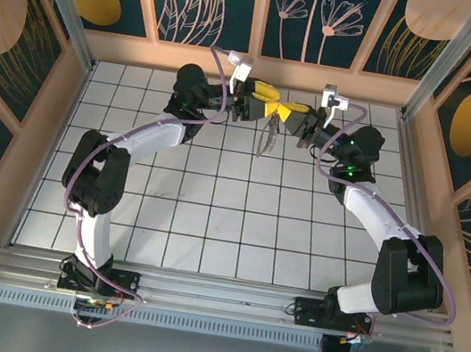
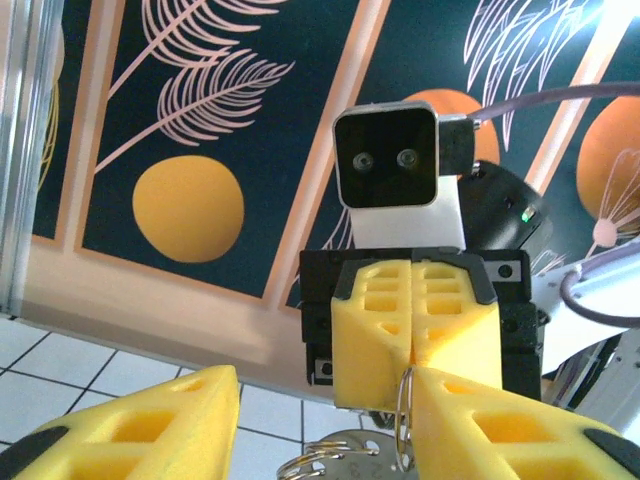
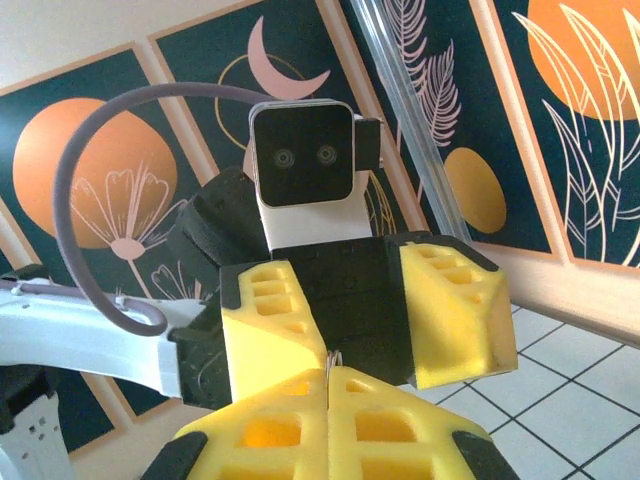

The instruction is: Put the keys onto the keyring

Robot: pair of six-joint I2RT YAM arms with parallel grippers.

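Near edge: arm bases (image 1: 96,277) bolted side by side, white tiled surface (image 1: 210,217) stretching ahead of them. Over the far middle, left gripper (image 3: 362,330) faces right gripper (image 2: 415,345) nose to nose: left jaws spread, right jaws pressed together, pinching the keyring (image 2: 403,405). The keys (image 1: 268,138) hang below it, and the right yellow fingers hide the ring's upper part in the left wrist view. Behind stand painted leaf-and-disc wall panels (image 1: 335,12).

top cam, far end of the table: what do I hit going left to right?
In order: left wrist camera → left tool, open → right tool, shut on the keyring that hangs below → right wrist camera.
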